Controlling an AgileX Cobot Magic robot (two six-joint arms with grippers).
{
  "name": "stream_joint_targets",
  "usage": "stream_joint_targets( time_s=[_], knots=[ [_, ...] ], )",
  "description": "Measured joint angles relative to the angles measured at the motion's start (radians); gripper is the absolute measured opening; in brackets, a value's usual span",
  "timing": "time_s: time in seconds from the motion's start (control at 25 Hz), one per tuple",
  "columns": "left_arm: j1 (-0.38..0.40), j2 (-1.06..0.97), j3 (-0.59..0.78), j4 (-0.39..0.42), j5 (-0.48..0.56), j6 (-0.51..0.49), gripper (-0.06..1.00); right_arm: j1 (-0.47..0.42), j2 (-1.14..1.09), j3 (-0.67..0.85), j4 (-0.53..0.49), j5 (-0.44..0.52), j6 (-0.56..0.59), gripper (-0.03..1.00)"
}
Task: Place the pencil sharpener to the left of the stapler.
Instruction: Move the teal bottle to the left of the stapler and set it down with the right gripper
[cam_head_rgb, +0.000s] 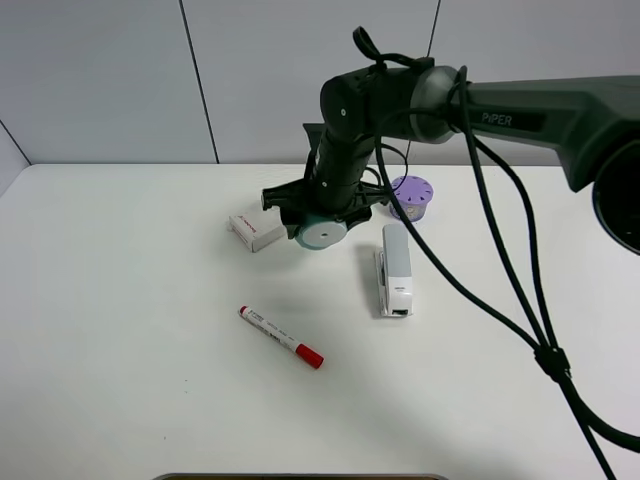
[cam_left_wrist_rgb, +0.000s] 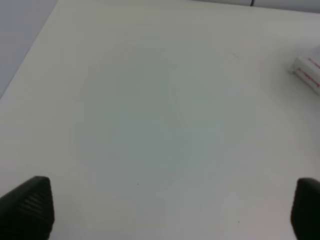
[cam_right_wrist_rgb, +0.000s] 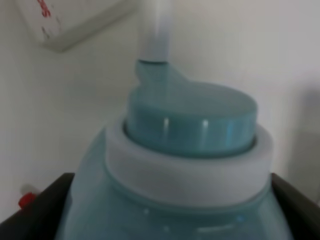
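The teal pencil sharpener (cam_head_rgb: 323, 235) shows its flat white round face toward the front, between the white box and the stapler. My right gripper (cam_head_rgb: 320, 218) reaches in from the right and is shut on it. Up close, the sharpener (cam_right_wrist_rgb: 190, 125) fills the right wrist view, with dark fingers (cam_right_wrist_rgb: 35, 215) pressed against both of its sides. Whether it rests on the table or hangs just above it is unclear. The long white stapler (cam_head_rgb: 396, 270) lies just to its right, pointing toward the front. My left gripper (cam_left_wrist_rgb: 170, 212) is open over bare table, with nothing between its fingers.
A flat white box with red print (cam_head_rgb: 256, 230) lies just left of the sharpener. A purple round container (cam_head_rgb: 411, 196) stands behind the stapler. A red-capped marker (cam_head_rgb: 281, 337) lies nearer the front. The white table (cam_head_rgb: 120, 330) stretches wide on the left.
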Motion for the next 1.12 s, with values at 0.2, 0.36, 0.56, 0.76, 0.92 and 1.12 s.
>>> stream_joint_targets(
  time_s=[0.2, 0.36, 0.56, 0.76, 0.92, 1.12],
  knots=[
    [0.000, 0.000, 0.000, 0.000, 0.000, 0.000, 0.95, 0.011, 0.045, 0.000, 0.017, -0.002, 0.000, 0.68],
    [0.000, 0.000, 0.000, 0.000, 0.000, 0.000, 0.95, 0.013, 0.075, 0.000, 0.019, -0.006, 0.000, 0.68],
    [0.000, 0.000, 0.000, 0.000, 0.000, 0.000, 0.95, 0.014, 0.104, 0.000, 0.022, -0.015, 0.005, 0.68],
    [0.000, 0.000, 0.000, 0.000, 0.000, 0.000, 0.95, 0.014, 0.132, 0.000, 0.032, -0.022, 0.012, 0.68],
    [0.000, 0.000, 0.000, 0.000, 0.000, 0.000, 0.95, 0.014, 0.150, 0.000, 0.043, -0.023, 0.019, 0.68],
    [0.000, 0.000, 0.000, 0.000, 0.000, 0.000, 0.95, 0.014, 0.160, -0.003, 0.044, -0.021, 0.026, 0.68]
  ],
)
